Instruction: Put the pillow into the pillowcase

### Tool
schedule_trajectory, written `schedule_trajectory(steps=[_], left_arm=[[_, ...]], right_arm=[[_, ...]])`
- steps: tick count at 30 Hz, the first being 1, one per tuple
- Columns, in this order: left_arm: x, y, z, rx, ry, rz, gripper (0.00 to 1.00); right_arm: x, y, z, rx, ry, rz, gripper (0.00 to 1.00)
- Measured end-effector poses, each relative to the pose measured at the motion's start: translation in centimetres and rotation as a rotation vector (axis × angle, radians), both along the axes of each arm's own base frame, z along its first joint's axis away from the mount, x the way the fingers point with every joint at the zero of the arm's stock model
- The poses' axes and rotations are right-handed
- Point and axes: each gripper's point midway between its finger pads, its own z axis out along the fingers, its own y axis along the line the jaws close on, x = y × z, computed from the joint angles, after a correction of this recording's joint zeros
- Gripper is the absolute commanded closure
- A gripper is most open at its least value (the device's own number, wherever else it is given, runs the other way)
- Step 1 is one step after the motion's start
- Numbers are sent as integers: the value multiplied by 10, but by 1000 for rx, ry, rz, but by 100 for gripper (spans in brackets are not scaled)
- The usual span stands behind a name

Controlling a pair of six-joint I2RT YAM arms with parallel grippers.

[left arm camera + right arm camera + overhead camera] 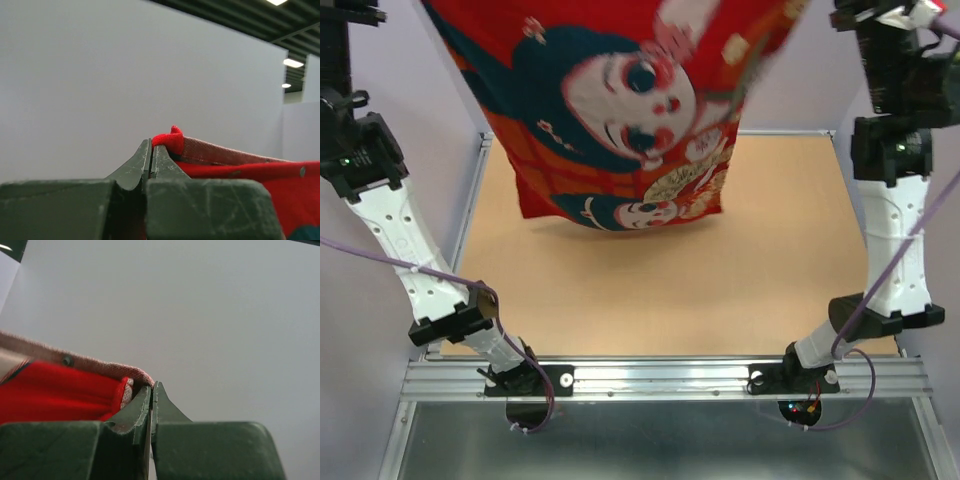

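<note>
The pillowcase hangs in the air over the far half of the desk, with its bright red face and cartoon children turned toward the near edge. My left claw is pinched tight on one upper corner of the cloth. My right claw is pinched tight on the other, and the top hem is stretched between them.
</note>
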Motion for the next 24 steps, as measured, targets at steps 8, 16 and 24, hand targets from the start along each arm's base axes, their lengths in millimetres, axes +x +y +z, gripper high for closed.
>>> schedule_trajectory(steps=[8,16,24], left_arm=[[-59,-47,14,63,-113,18,100],[-71,-26,20,127,-157,201,100],[-134,-35,36,122,-287,338,100]], right_arm=[[-24,-25,9,21,-4,-45,99],[-33,-13,12,-6,-10,21,99],[-113,-21,19,0,-52,58,99]])
